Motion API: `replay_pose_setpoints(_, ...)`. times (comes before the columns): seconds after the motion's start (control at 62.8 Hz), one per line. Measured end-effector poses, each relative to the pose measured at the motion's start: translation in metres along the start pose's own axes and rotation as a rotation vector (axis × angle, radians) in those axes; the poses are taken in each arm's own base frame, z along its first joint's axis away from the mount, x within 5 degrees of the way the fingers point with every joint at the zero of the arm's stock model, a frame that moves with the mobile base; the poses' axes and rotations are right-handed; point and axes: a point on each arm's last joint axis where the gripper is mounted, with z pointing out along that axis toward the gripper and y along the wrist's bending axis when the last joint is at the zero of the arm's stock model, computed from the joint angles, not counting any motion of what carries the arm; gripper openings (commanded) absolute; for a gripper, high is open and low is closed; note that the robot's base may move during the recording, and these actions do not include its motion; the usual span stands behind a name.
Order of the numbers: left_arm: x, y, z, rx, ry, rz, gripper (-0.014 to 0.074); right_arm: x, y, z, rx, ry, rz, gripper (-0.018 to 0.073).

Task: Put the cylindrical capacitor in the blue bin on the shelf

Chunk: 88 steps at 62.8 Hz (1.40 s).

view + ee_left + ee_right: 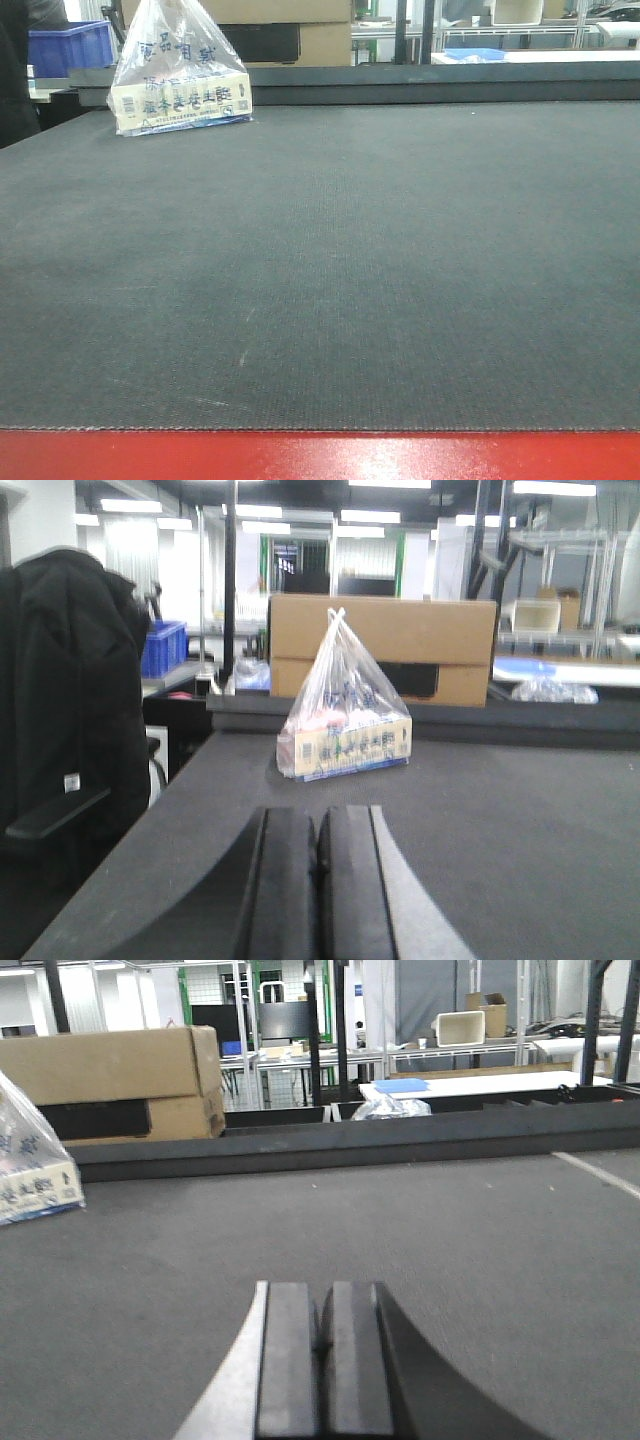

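Plastic bag (180,75) on dark mat (350,280), cardboard box (380,645) behind, left gripper (317,880) clenched, right gripper (325,1360) clenched

All three views skim low over the mat (320,280), sharing the bag (180,75).

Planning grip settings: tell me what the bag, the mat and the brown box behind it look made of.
Bag: thin clear plastic film, glossy; it creases, and the printed carton shows through.
Mat: dark grey, matte, perhaps rubber or woven fabric; it has a fine ribbed texture.
Brown box: likely cardboard, dull tan, with flat faces and a dark cut-out.
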Motion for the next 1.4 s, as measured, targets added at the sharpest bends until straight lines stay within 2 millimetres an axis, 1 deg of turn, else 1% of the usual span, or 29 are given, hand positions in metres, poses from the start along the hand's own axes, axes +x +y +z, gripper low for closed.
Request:
replay_pose_setpoints(0.08,-0.015,0.000,0.009,0.000,0.057,0.000,-0.0111,-0.017,0.003,0.004,-0.005,0.043,-0.001,-0.0169)
replay_pose_setpoints(0.143,-0.025,0.000,0.019,0.000,0.106,0.000,-0.0111,-0.029,0.005,0.012,-0.006,0.095,0.000,-0.0169)
replay_pose_setpoints(0.255,-0.033,0.000,0.043,-0.001,0.272,0.000,-0.0111,-0.044,0.007,0.032,-0.006,0.235,0.002,-0.0169)
replay_pose_setpoints(0.319,-0.040,0.000,0.059,-0.001,0.378,0.000,-0.0111,-0.050,0.008,0.047,-0.004,0.330,0.000,-0.0169)
replay_pose_setpoints(0.382,-0.042,0.000,0.079,-0.001,0.487,0.000,-0.0111,-0.056,0.008,0.066,0.004,0.428,-0.015,-0.0169)
replay_pose_setpoints(0.494,-0.052,-0.001,0.108,-0.002,0.561,-0.001,-0.0111,-0.060,0.007,0.096,0.017,0.583,-0.037,-0.0169)
replay_pose_setpoints(0.542,-0.053,-0.001,0.121,-0.002,0.584,-0.001,-0.0111,-0.061,0.006,0.109,0.020,0.642,-0.040,-0.0169)
replay_pose_setpoints(0.669,-0.052,-0.001,0.147,-0.002,0.635,-0.001,-0.0111,-0.049,0.004,0.141,0.026,0.812,-0.034,-0.0169)
replay_pose_setpoints(0.812,-0.041,0.000,0.169,-0.003,0.726,-0.001,-0.0111,-0.028,0.000,0.167,0.035,0.932,-0.022,-0.0169)
replay_pose_setpoints(1.019,-0.019,0.000,0.194,-0.003,0.928,-0.001,-0.0111,0.005,-0.001,0.196,0.034,1.082,0.049,-0.0169)
replay_pose_setpoints(1.195,-0.004,0.000,0.208,-0.003,1.010,-0.004,-0.0111,0.025,0.000,0.212,0.028,1.173,0.049,-0.0158)
replay_pose_setpoints(1.242,-0.001,0.000,0.210,-0.003,1.021,-0.004,-0.0111,0.029,0.001,0.216,0.021,1.195,0.038,-0.0118)
replay_pose_setpoints(1.29,0.002,0.000,0.211,-0.003,1.032,-0.006,-0.0111,0.032,0.004,0.220,0.013,1.216,0.022,-0.0047)
replay_pose_setpoints(1.354,0.004,0.000,0.212,-0.003,1.040,-0.006,-0.0111,0.035,0.008,0.224,-0.002,1.236,-0.011,0.0097)
replay_pose_setpoints(1.37,0.004,0.000,0.212,-0.003,1.042,-0.006,-0.0111,0.036,0.008,0.225,-0.004,1.243,-0.019,0.0149)
replay_pose_setpoints(1.402,0.005,0.000,0.213,-0.003,1.045,-0.006,-0.0111,0.036,0.009,0.227,-0.006,1.249,-0.032,0.0213)
